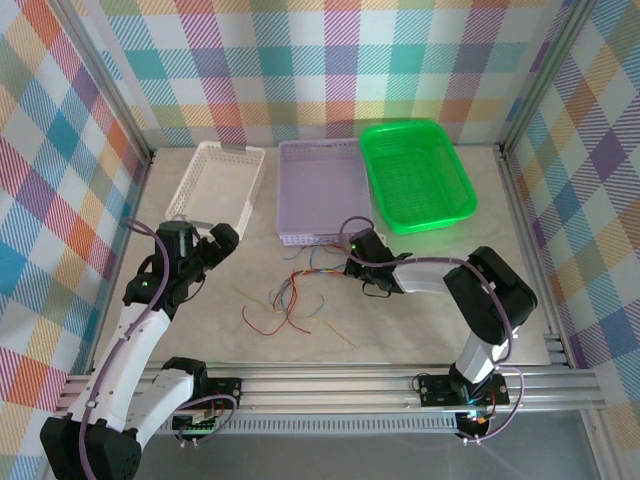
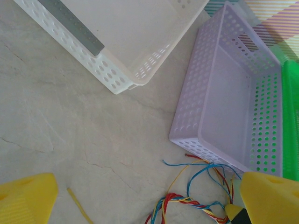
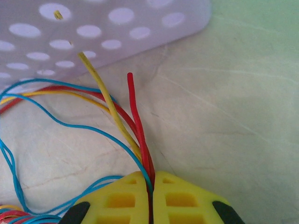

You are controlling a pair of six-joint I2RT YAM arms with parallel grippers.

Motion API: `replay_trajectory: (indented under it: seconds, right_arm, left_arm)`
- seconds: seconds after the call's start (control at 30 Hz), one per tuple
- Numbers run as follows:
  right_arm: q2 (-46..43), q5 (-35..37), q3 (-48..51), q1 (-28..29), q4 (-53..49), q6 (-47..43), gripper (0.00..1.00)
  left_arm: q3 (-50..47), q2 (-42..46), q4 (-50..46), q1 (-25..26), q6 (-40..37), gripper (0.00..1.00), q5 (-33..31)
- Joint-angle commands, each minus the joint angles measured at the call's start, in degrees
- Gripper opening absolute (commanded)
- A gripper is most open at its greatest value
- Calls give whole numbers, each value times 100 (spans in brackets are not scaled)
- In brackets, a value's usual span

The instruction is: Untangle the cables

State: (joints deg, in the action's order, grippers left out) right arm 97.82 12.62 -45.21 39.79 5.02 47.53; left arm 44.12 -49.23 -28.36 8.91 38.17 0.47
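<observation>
The cables (image 1: 290, 295) lie in a loose tangle of red, blue and yellow strands on the table, just in front of the purple basket (image 1: 320, 190). My right gripper (image 1: 352, 255) is at the tangle's right end. Its yellow jaws (image 3: 151, 186) are shut on red, yellow and blue cables (image 3: 135, 116), whose free ends stick out toward the basket wall (image 3: 93, 32). My left gripper (image 1: 210, 250) hovers to the left of the tangle, open, with nothing between its fingers (image 2: 25, 196). A braided stretch of cables (image 2: 196, 203) lies low and to the right between its jaws.
A white basket (image 1: 215, 185) stands at the back left and a green basket (image 1: 415, 175) at the back right, either side of the purple one. A loose yellow strand (image 2: 79, 205) lies on the table left of the tangle. The metal frame rail (image 1: 330, 385) runs along the near edge.
</observation>
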Motion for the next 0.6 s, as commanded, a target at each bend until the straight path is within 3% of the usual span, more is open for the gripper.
replay_trajectory:
  seconds: [0.0, 0.3, 0.57]
  right_arm:
    - [-454, 41, 205, 33, -526, -145, 0]
    - [-1577, 142, 317, 38, -755, -676, 0]
    - [-2346, -86, 484, 37, -322, -1492, 0]
  left_arm:
    - [10, 22, 136, -20, 81, 100, 271]
    - [127, -312, 445, -11, 326, 100, 855]
    - [589, -964, 704, 167, 411, 99, 1438]
